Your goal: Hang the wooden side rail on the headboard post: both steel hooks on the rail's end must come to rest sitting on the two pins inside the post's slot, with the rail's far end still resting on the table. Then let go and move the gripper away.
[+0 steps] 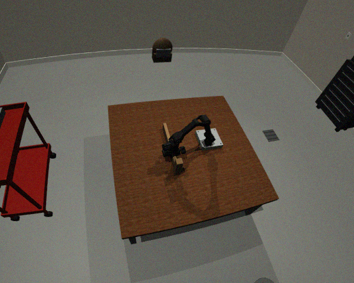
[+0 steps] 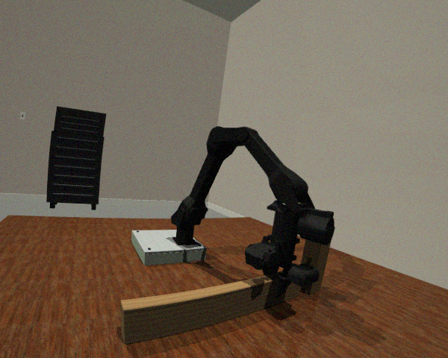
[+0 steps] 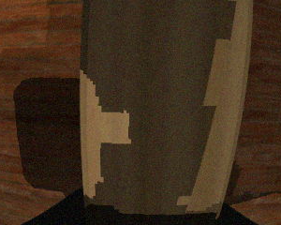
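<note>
The wooden side rail point(image 1: 166, 131) point(image 2: 193, 308) point(image 3: 150, 94) stands on its narrow edge on the table point(image 1: 140, 197) point(image 2: 62, 269), its far end reaching away from the post. My gripper point(image 2: 275, 286) point(image 3: 143, 184) points down and is shut on the rail, near the end by the post, one finger on each side. The rail looks level, with no clear gap beneath it. The headboard post point(image 1: 177, 164) point(image 2: 319, 262) stands upright just beyond the gripper. The hooks, the slot and its pins are hidden or too small to make out.
The arm arches over from its white base box point(image 1: 218, 140) point(image 2: 157, 242), to one side of the rail. The post is close beside the gripper body. A red cart point(image 1: 32, 176), a black cabinet point(image 1: 341, 94) point(image 2: 78, 154) and a brown chair-like object point(image 1: 161, 45) stand off the table.
</note>
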